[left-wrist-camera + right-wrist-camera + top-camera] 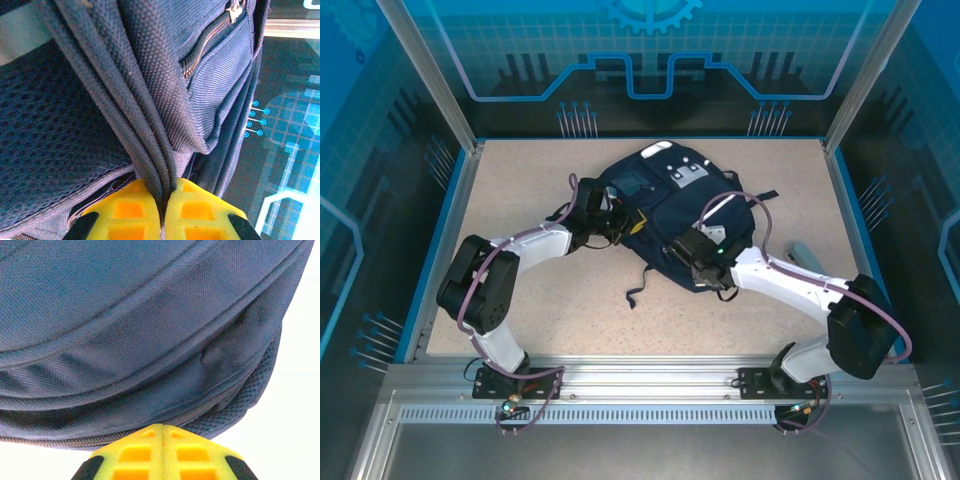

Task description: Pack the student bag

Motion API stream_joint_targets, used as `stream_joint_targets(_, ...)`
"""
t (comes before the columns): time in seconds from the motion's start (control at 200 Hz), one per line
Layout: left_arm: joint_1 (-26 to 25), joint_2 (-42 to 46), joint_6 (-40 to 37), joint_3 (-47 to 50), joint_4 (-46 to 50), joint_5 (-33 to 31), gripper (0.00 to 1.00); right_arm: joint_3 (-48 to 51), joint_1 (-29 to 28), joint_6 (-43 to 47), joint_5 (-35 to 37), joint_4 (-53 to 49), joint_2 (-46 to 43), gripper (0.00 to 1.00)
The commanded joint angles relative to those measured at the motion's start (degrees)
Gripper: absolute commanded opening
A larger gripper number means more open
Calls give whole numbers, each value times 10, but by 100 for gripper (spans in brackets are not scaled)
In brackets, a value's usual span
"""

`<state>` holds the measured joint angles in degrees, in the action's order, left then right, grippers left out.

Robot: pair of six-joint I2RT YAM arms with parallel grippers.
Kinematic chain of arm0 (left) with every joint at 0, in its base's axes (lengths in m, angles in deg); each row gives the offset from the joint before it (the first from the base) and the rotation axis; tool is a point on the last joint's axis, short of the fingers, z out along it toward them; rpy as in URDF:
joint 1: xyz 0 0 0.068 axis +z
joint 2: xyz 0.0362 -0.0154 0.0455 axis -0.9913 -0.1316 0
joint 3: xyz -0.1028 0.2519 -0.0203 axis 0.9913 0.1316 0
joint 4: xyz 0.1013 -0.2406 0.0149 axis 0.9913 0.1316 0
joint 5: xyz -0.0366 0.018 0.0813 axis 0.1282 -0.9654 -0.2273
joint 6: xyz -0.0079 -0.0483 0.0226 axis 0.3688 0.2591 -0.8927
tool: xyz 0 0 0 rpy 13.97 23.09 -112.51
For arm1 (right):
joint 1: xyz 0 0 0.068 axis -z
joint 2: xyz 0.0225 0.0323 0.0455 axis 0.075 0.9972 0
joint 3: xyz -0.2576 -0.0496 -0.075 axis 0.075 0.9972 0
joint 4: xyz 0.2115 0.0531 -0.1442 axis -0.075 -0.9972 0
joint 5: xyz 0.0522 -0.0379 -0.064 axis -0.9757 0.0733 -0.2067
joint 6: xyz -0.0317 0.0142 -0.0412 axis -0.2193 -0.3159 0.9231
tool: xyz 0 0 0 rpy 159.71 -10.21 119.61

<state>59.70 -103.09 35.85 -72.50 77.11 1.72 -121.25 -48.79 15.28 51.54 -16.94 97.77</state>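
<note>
The student bag point(655, 215) is seen lying on the tabletop point(520, 190), in the upper centre of the top view. A ridge of its navy fabric is pinched by the left end effector point(162, 195). The right end effector point(162, 429) is pressed together at the bag's zipper edge; whether fabric is caught cannot be told.

- My left arm point(525, 248) bent inward, left gripper point(163, 192) pinching a bag point(165, 75) fold
- My right arm point(790, 285) bent inward, right gripper point(162, 431) closed, tips touching
</note>
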Motion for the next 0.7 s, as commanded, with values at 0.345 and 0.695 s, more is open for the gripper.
stream_joint_targets(0.345,-33,19,2,-13,-32,44,0,-107,-89,57,-65,49,58,31)
stream_joint_targets(0.695,-39,30,-3,-28,-19,52,0,-182,-94,27,40,-34,150,26)
